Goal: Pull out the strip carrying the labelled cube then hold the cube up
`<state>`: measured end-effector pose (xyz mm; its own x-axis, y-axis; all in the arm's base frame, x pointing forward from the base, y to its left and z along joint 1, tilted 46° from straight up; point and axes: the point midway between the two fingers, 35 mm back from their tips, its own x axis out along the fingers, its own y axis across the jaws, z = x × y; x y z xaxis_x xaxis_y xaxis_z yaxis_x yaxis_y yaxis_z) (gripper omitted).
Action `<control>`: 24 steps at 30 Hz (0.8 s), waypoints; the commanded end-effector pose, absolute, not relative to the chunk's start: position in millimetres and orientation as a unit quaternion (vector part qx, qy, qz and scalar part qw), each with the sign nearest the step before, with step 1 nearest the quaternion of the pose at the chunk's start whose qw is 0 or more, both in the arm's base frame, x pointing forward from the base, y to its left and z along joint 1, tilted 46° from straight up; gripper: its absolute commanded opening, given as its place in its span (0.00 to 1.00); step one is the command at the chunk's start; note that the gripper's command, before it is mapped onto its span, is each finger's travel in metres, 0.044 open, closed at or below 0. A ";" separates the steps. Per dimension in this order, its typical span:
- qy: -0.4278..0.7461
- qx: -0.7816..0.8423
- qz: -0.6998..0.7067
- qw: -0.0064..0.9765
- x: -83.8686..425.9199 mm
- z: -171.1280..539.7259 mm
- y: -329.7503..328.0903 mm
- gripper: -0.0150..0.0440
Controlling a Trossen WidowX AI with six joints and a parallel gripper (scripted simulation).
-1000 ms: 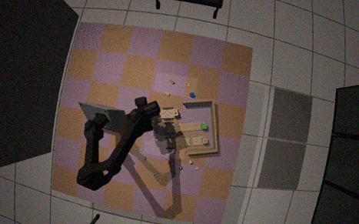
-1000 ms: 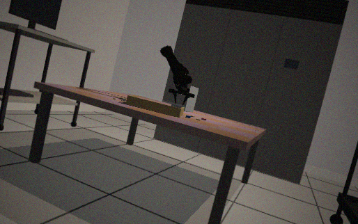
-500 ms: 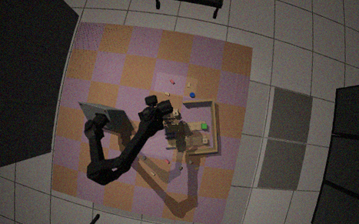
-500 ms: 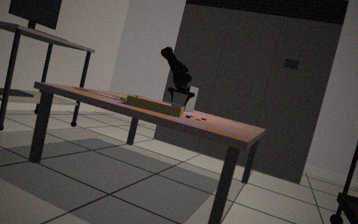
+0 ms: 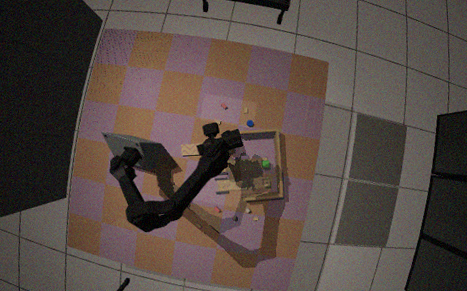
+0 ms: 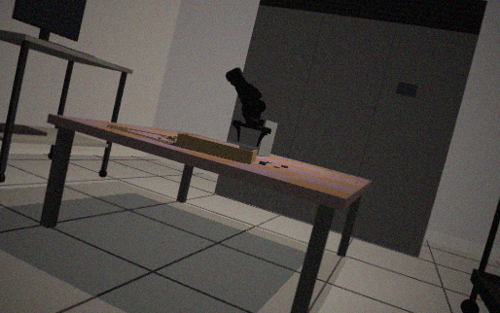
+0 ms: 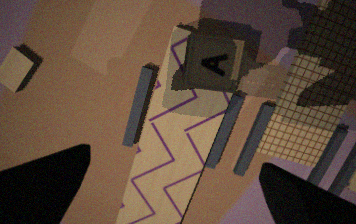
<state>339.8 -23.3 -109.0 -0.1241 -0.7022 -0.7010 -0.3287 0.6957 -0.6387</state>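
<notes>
And here is the gripper [image 5: 222, 139] [image 6: 251, 138] [image 7: 177, 162], jaws spread wide with nothing between them, above the zigzag strip [image 5: 190, 149] [image 7: 162, 145]! The labelled cube [image 7: 212, 62], its dark A facing up, sits on the far part of that strip in the wrist view, in deep shadow. The strip looks to be drawn clear of the walled frame [image 5: 280, 164] [image 6: 214, 147], so the step in hand is likely the pick-up.

Now for precision: the fingers want to travel forward along the strip until the cube lies midway between them, squared to two opposite faces. Only then straight down, an even descent, tips low on the cube's sides but short of pressing the strip. Watch those slim grey rails [image 7: 140, 106] [image 7: 225, 131], one on either side; a fingertip coming down on one could spoil the grip or knock the cube askew. Then a steady close, a firm squeeze, and a vertical lift! The grid-patterned strip [image 7: 295, 132] beside it must be left alone, and so must the green block [image 5: 266, 164] inside the frame.
</notes>
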 end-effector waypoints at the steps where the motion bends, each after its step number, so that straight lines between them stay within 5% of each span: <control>1: 0.731 -0.354 -0.167 0.559 354.9 -110.0 -23.6 1.00; 11: 0.730 -0.354 -0.168 0.560 392.2 -112.1 -23.6 1.00; 18: 0.730 -0.354 -0.167 0.560 391.7 -118.4 -29.7 0.69; 24: 0.730 -0.354 -0.167 0.560 390.7 -125.4 -36.8 0.68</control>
<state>392.5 -32.1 -121.3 -0.1191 -0.7017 -0.7024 -0.3251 0.6960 -0.6402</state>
